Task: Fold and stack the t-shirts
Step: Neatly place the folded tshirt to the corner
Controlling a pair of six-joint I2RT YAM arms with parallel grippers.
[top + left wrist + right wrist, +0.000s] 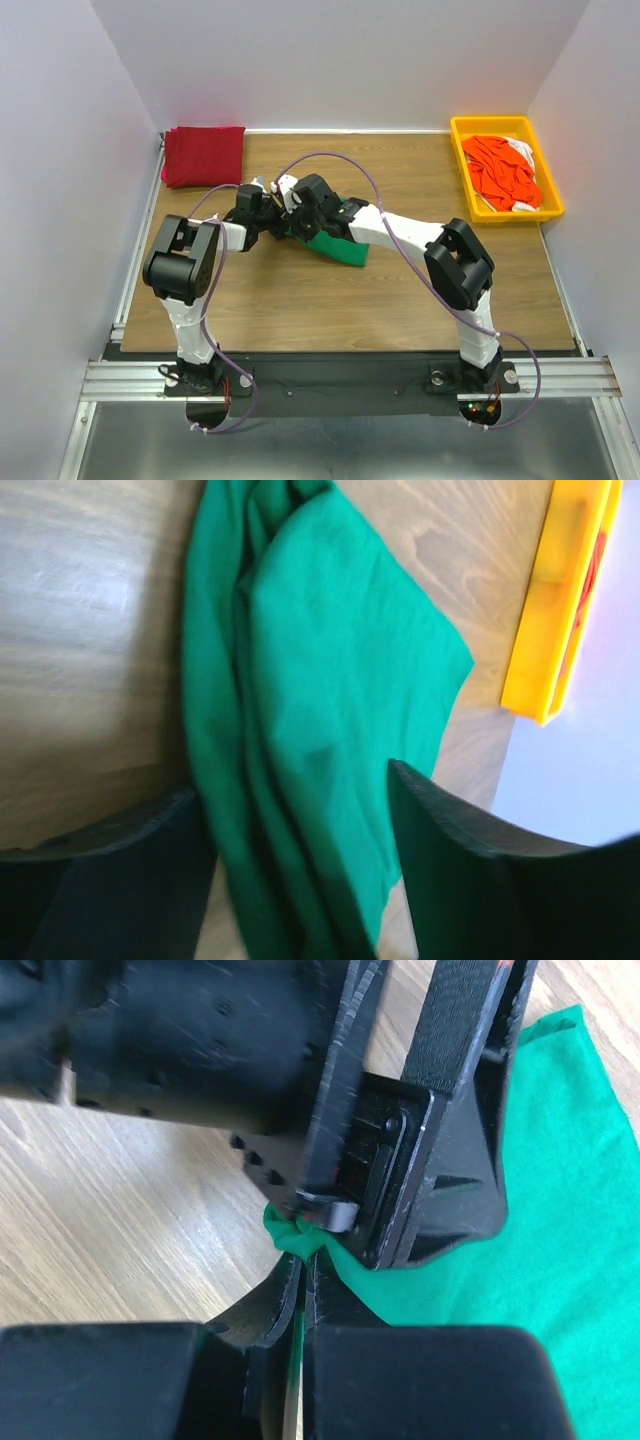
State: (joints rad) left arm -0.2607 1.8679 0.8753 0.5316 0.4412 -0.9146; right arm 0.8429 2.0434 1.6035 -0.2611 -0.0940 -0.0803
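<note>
The bright green t-shirt [335, 245] lies bunched on the wooden table near the middle. My right gripper [305, 1260] is shut on a pinched corner of it [295, 1235], with the left gripper's black body right in front. My left gripper [300, 880] is open, and the green cloth [320, 680] runs between its spread fingers [480, 860]. In the top view both grippers meet at the shirt's left end, the left [262, 207] beside the right [298, 203]. A folded dark red t-shirt [203, 155] lies at the back left corner.
A yellow plastic tray [458, 150] at the back right holds crumpled orange-red [500, 170] and white [522, 150] shirts; it also shows in the left wrist view [560, 610]. White walls close in the table [300, 310] on three sides.
</note>
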